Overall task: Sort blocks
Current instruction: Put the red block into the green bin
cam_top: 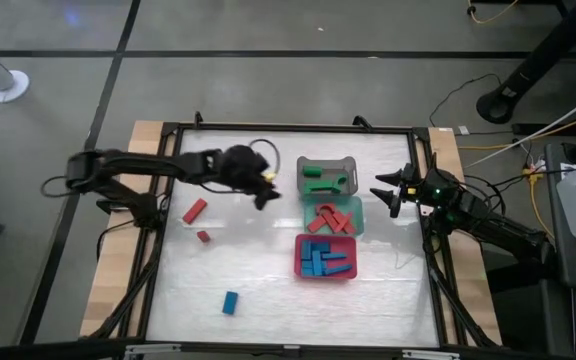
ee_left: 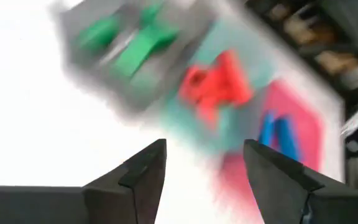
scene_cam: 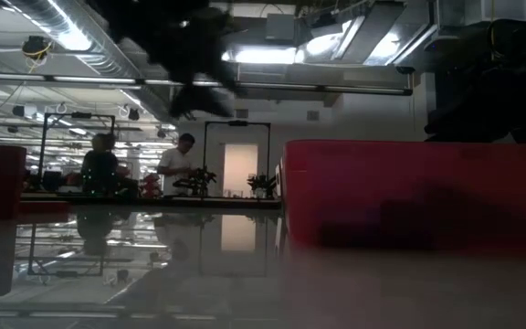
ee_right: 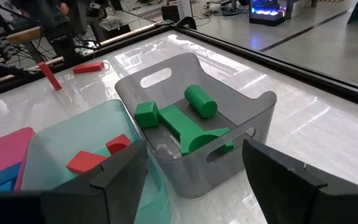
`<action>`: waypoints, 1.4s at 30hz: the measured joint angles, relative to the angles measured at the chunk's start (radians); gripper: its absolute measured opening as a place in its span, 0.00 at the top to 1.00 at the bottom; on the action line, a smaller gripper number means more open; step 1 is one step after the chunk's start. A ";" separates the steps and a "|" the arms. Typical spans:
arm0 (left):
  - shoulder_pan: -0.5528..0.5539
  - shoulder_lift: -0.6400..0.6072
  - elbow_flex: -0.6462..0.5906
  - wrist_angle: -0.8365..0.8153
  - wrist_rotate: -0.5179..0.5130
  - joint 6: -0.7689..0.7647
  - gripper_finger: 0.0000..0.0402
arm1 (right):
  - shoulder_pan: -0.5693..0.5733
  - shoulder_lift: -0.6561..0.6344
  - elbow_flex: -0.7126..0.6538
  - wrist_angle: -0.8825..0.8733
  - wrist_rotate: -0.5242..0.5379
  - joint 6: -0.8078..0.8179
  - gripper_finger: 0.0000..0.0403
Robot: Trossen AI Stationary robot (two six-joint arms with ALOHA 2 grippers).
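Note:
My left gripper [cam_top: 265, 196] [ee_left: 204, 148] hangs open and empty above the table, just left of the grey tray [cam_top: 349, 166]. The left wrist view is blurred and looks down on all three trays. Green blocks [cam_top: 318, 178] [ee_right: 188, 118] lie in the grey tray, red blocks [cam_top: 330, 217] in the teal tray [cam_top: 359, 213], and blue blocks [cam_top: 321, 257] in the red tray [cam_top: 301, 270]. Loose on the table lie a red bar [cam_top: 195, 210], a small red block [cam_top: 203, 236] and a blue block [cam_top: 230, 302]. My right gripper [cam_top: 389, 192] [ee_right: 194, 180] waits open to the right of the trays.
The three trays stand close together, right of the table's middle, in a row from far to near. A black frame [cam_top: 288, 127] runs round the table top. In the low view the red tray [scene_cam: 418, 192] fills the right side, and people stand in the room behind.

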 joint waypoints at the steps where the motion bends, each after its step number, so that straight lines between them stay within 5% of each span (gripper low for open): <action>1: 0.015 -0.037 0.000 -0.096 -0.002 -0.009 0.51 | 0.000 0.000 0.000 0.000 0.000 0.000 0.34; 8: 0.077 -0.210 -0.002 -0.748 -0.107 -0.113 0.51 | 0.000 0.000 0.000 0.000 0.000 0.000 0.34; 13: 0.082 -0.234 -0.047 -0.991 -0.128 -0.188 0.51 | 0.000 0.000 0.000 0.000 0.000 0.000 0.34; 42: 0.081 -0.234 -0.435 -0.717 -0.149 -0.228 0.53 | 0.000 0.000 0.000 0.000 0.000 0.000 0.34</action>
